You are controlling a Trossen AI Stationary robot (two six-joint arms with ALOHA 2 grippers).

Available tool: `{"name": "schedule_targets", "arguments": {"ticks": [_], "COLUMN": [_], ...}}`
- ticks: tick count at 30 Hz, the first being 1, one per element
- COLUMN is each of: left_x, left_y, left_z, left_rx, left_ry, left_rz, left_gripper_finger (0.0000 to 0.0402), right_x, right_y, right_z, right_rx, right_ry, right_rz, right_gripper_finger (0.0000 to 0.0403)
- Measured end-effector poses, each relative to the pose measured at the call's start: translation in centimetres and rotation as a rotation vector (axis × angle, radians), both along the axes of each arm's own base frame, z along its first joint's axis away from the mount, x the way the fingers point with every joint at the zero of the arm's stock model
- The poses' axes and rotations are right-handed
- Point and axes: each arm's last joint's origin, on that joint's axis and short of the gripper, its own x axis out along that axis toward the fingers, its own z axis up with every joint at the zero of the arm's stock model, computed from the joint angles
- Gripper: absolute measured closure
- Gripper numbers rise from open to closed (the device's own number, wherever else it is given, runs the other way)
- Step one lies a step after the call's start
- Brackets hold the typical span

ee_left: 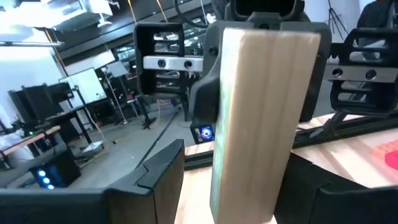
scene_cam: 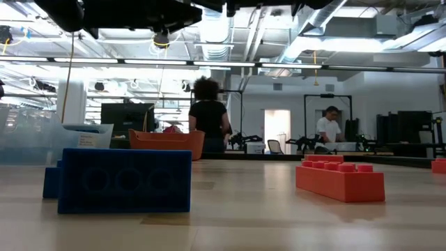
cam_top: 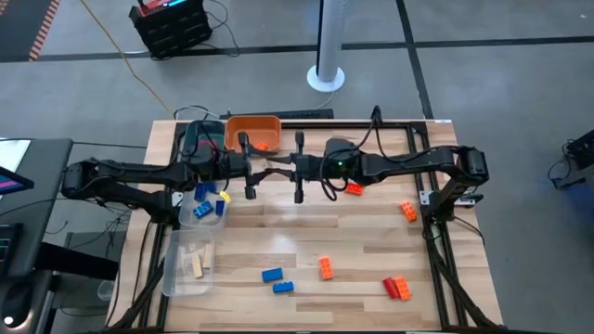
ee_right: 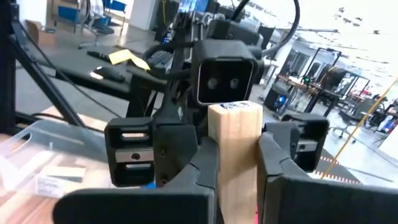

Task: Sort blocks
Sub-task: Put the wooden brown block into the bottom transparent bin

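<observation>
A pale wooden block hangs level above the table's middle, between my two arms. My left gripper reaches in from the left and is still part open around one end; my right gripper reaches in from the right and is shut on the other. The left wrist view shows the block filling the middle. The right wrist view shows it with the left arm's fingers at its far end. Loose blue, orange and red blocks lie flat on the table's near half. My left gripper has the wooden block's left end between its two open fingers, not yet pinching it. The fingers come level from the table's left and lie along the block. The block is lifted clear of the table. My right gripper holds the block's right end between its two fingers, which close narrowly on either side. They come level from the table's right and lie along the block. The lowest part of the hold runs out of the picture.
An orange tray with an orange block stands at the far edge, a dark teal tray beside it. Two clear trays sit at the left, with blue, yellow and wooden blocks. Orange blocks lie at the right.
</observation>
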Motion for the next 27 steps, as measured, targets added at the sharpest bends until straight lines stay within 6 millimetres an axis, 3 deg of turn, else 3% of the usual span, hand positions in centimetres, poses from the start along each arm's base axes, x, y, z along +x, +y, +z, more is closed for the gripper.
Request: {"name": "schedule_targets", "arguments": {"ticks": [6, 11, 13, 18, 23, 27], "left_x": [0.0, 0.0, 0.1, 0.0, -1.6, -3.6], "left_y": [-0.2, -0.3, -0.3, -0.3, -0.8, -2.8], "left_z": [0.1, 0.1, 0.1, -0.1, 1.1, 2.2], "left_rx": [0.029, 0.029, 0.028, -0.007, -0.153, -0.295], "left_ry": [-0.005, -0.008, -0.002, 0.008, 0.117, 0.325], "left_rz": [0.005, -0.002, -0.005, -0.015, -0.014, -0.081], "left_gripper_finger": [0.0218, 0.0274, 0.0302, 0.0304, 0.0304, 0.0304], "right_x": [0.0, 0.0, 0.0, -0.2, -3.0, -6.2], "right_y": [0.0, 0.0, -0.1, 0.0, 0.1, 0.3], "right_z": [0.0, -0.2, -0.3, -0.3, 1.8, 3.4], "right_rx": [0.0, 0.002, 0.006, 0.008, 0.004, 0.086], "right_ry": [0.002, 0.018, 0.031, 0.059, 0.149, 0.261], "right_rz": [0.004, 0.0, -0.004, -0.005, -0.04, -0.054], "right_gripper_finger": [0.0363, 0.0353, 0.0334, 0.0257, 0.0187, 0.0164]}}
